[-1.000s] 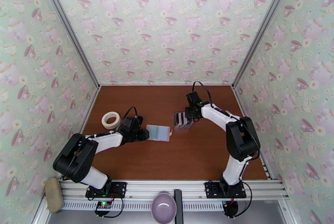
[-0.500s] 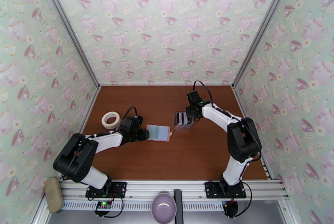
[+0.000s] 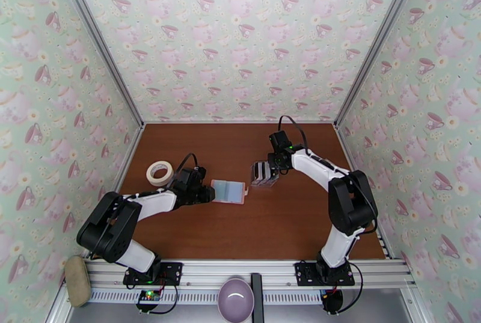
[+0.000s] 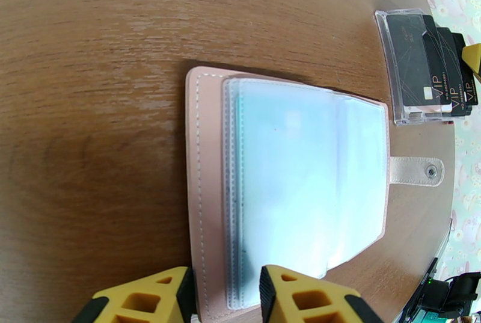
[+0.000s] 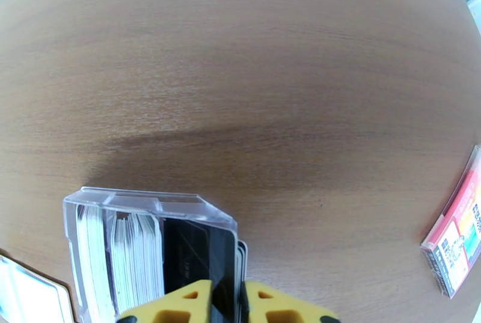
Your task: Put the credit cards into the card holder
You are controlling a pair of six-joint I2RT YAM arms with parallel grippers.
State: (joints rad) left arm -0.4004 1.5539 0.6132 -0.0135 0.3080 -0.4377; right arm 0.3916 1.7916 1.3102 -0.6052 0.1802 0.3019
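Right wrist: pinches black credit cards [image 5: 198,252] edge-on with right gripper [image 5: 225,303], mid-table; needs a short carry toward table's left edge to card holder [image 3: 228,191], straddled by left gripper [image 4: 225,300], grip unclear.

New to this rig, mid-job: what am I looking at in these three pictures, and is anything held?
Two robot arms, each with a two-finger gripper. The overhead view looks down from behind them; the other two come from cameras on the wrists. On the brown table lie an open pink card holder, a clear stand of credit cards and a tape roll. The left gripper straddles the holder's near edge; whether it grips, I cannot tell. The right gripper pinches a black card in the stand.
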